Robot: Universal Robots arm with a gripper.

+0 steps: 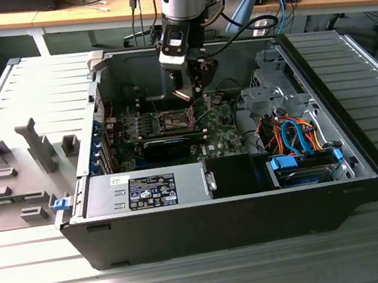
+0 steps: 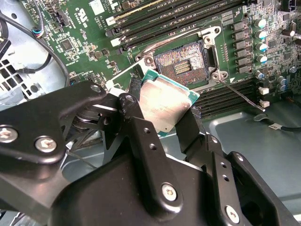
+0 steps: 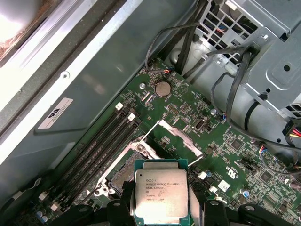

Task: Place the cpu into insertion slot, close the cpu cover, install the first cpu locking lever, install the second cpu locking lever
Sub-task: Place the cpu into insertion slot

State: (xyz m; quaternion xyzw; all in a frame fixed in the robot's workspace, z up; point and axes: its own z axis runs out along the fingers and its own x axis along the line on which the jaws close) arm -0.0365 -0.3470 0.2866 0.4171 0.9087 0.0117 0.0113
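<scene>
Second wrist view: the cpu [image 2: 164,106] is held tilted, near the insertion slot [image 2: 181,68] but not yet seated.
Grip: jaws of the gripper [image 2: 158,112] are clamped on opposite edges of the cpu.
Cover: the cpu cover [image 3: 176,139] is seen raised open beside the slot in the first wrist view.
Step in hand: placement of the cpu, judged unfinished.
Next move: the chip must be levelled and squared over the slot's dark centre.

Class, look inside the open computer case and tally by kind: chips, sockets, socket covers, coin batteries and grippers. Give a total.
chip: 1, held in the jaws
socket: 1, empty
cover: 1, open
coin battery: 1
gripper: 1
Total: 5
</scene>
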